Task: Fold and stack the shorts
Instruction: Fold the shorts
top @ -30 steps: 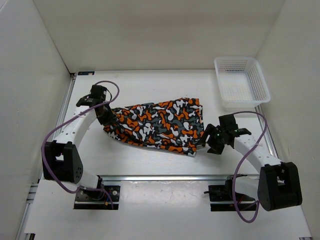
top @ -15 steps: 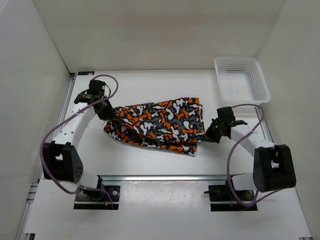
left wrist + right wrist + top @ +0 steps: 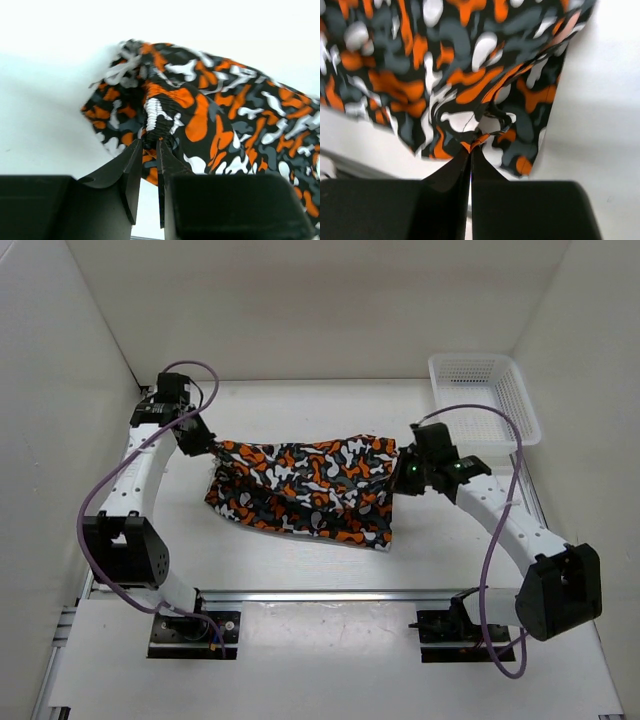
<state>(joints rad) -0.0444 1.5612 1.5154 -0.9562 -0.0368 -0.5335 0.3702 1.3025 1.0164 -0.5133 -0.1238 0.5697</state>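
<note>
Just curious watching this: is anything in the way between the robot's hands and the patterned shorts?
Nothing visible. The left hand and right hand are each shut on an edge of the shorts; the basket sits apart.

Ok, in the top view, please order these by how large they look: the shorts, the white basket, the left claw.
1. shorts, clearly the largest
2. white basket
3. left claw, the smallest, pinching the edge of the shorts
</note>
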